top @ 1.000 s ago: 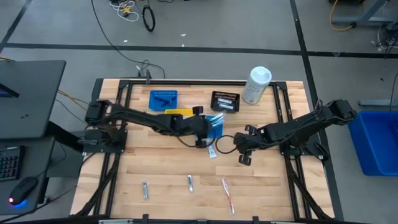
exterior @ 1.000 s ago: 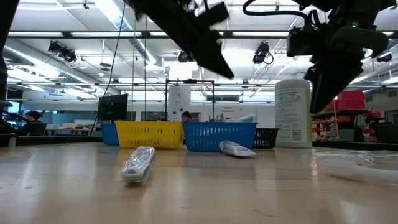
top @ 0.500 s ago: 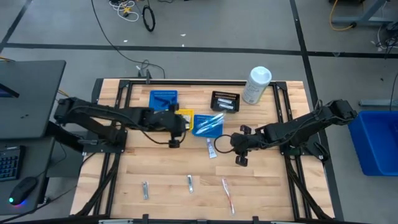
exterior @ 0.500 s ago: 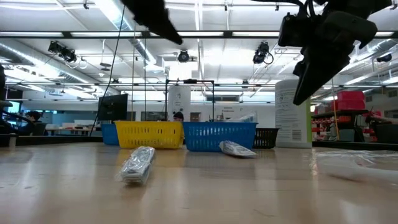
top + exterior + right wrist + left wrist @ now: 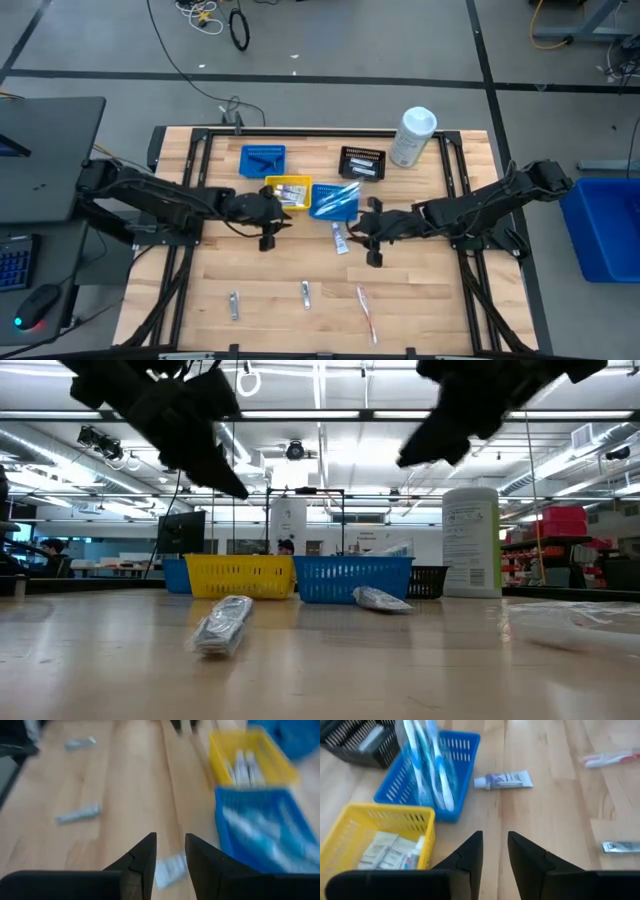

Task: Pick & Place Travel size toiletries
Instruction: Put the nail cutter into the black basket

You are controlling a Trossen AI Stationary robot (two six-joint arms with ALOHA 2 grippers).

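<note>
My left gripper [image 5: 267, 236] hangs open above bare wood, near-left of the yellow bin [image 5: 290, 190], which holds small tubes. The blue bin [image 5: 335, 200] beside it holds packaged toothbrushes [image 5: 427, 765]. My right gripper [image 5: 371, 245] is open and hovers just right of a white-and-blue mini tube [image 5: 340, 238] that lies flat on the table; this tube [image 5: 169, 868] shows below its fingers. Two silvery packets [image 5: 233, 305] [image 5: 306, 294] and a red toothbrush [image 5: 367, 311] lie flat near the near edge.
A second blue bin [image 5: 263, 160], a black bin [image 5: 362, 163] and a large white canister [image 5: 412, 137] stand along the far side. Bare wood lies between the bins and the items at the near edge.
My left gripper has drawn back from over the blue bin toward the table's left and near side, uncovering the toothbrush packets lying in that bin. My right gripper has moved left, toward the mini tube on the table.
</note>
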